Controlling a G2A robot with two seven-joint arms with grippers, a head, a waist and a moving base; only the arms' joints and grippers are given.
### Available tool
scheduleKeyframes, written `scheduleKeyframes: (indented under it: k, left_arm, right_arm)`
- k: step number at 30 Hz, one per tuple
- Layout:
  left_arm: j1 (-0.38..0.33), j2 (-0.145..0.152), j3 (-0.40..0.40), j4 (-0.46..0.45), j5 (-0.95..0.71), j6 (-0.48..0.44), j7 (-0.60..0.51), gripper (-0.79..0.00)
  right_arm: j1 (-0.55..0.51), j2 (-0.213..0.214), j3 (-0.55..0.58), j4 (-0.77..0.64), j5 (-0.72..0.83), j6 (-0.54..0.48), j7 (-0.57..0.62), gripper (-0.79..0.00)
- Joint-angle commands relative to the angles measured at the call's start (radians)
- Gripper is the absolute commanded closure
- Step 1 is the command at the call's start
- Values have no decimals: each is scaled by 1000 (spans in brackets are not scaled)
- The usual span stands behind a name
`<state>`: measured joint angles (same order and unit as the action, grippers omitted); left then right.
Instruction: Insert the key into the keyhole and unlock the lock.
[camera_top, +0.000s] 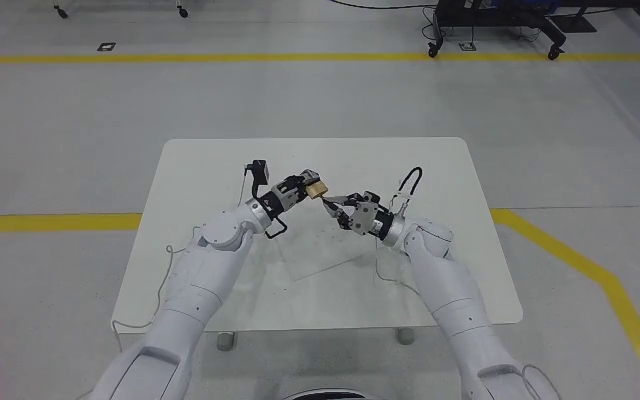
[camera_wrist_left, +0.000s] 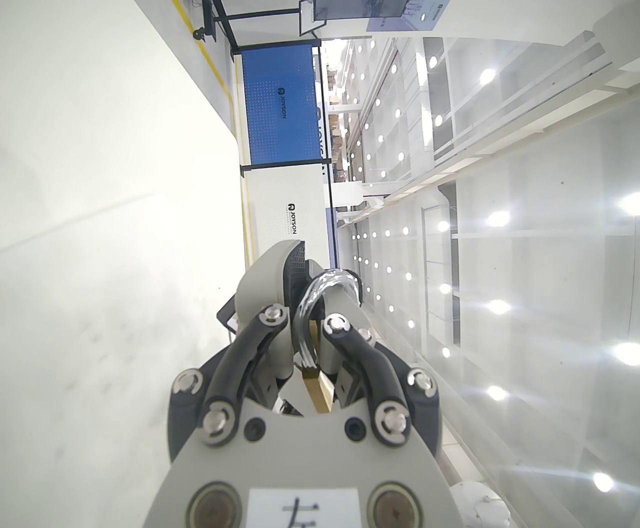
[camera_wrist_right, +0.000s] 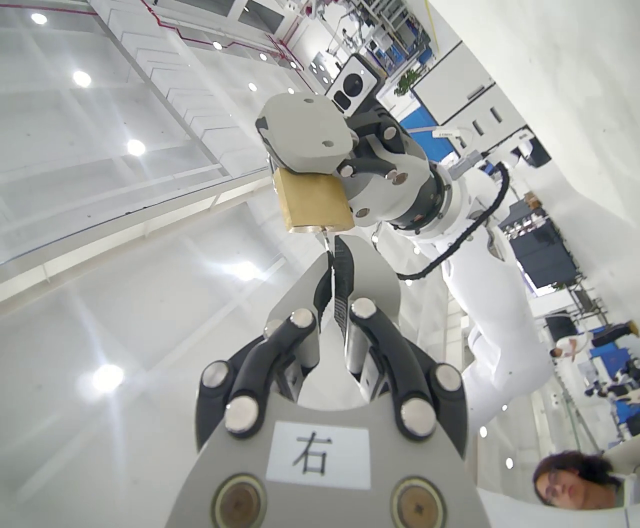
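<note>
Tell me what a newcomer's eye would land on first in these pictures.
The brass padlock stands out first, clamped in the left gripper and held in the air above the middle of the white table. Next comes the thin key pinched in the right gripper, its tip touching the padlock's bottom face. How deep it sits cannot be told.

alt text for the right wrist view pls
The right gripper pinches a key, whose tip meets the bottom face of a brass padlock. The padlock is clamped in the left gripper just beyond.
</note>
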<state>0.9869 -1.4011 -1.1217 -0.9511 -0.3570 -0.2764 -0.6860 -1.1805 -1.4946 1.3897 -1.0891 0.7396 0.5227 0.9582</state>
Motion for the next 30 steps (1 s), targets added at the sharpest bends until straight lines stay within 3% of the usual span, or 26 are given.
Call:
scheduleKeyframes:
  k: [1,4,5,6,7,16,20,26,28,29,30]
  left_arm:
    - [2,1,-3,-3,-2,-3,0,0]
    - [3,2,-6,-4,-4,-2,-1,0]
    - [3,2,-8,-5,-5,-1,-2,0]
    - [2,3,-10,-4,-6,1,-2,0]
    - [1,3,-13,-4,-8,3,-1,0]
    - [-1,12,-20,-18,46,40,16,0]
    - [-31,18,49,-25,275,152,16,0]
    - [-61,12,190,-10,582,251,-2,0]
    - [-68,6,230,7,638,272,-19,-271]
    - [-74,3,241,14,643,275,-33,-357]
    - [-80,0,248,22,645,275,-41,-529]
  right_arm:
    - [15,3,-3,24,-9,-17,3,0]
    - [14,9,-4,21,-26,-62,-6,0]
    - [9,11,-3,12,-31,-77,-12,-231]
    - [2,13,-1,3,-34,-86,-19,-385]
    - [-6,16,3,-8,-38,-97,-28,-779]
    - [-141,47,83,-223,-146,-273,-193,-785]
    - [-232,59,121,-366,-236,-355,-310,-785]
    - [-305,70,173,-468,-256,-385,-392,-785]
    - [-317,72,180,-484,-271,-398,-430,-785]
    - [-321,73,179,-492,-282,-405,-447,-785]
    - [-326,74,179,-501,-297,-415,-463,-785]
